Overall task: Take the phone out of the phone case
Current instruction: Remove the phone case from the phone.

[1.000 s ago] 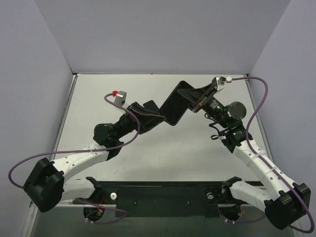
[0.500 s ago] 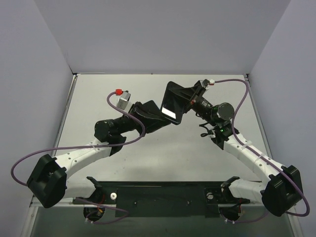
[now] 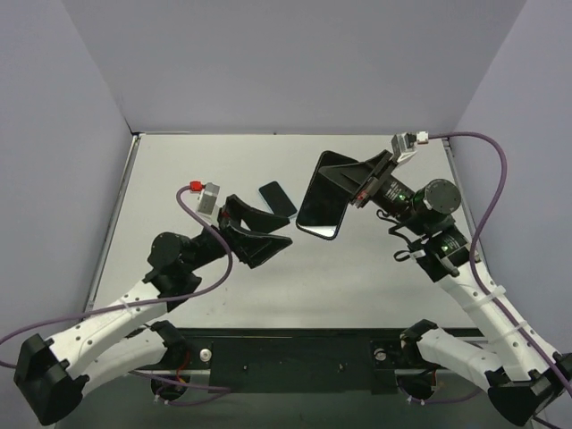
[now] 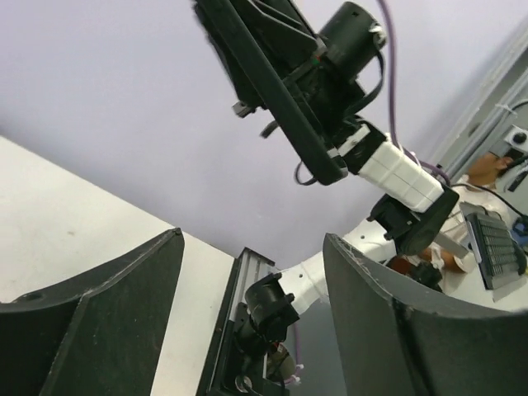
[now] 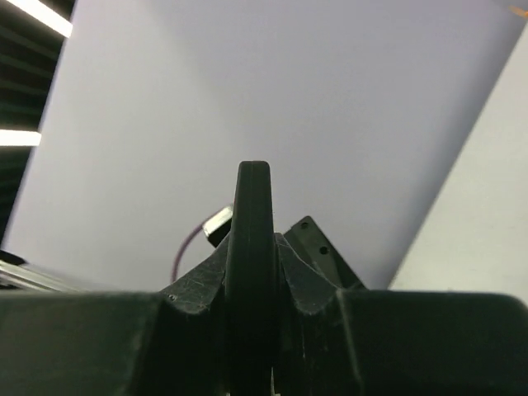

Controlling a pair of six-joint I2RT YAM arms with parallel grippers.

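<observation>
— Two dark slabs: our right jaws clamp the larger slab [image 3: 320, 206], tilted, off the desk [image 3: 179, 170].
— Our left jaws gape, empty. The smaller slab [image 3: 278, 198] lies flat just left of it, nearer them; phone or case, unclear.

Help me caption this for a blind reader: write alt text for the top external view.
The right gripper holds a black phone-sized slab tilted above the table, while the open, empty left gripper sits nearby. A second dark slab lies on the table beside it; which is phone and which is case is unclear.
</observation>
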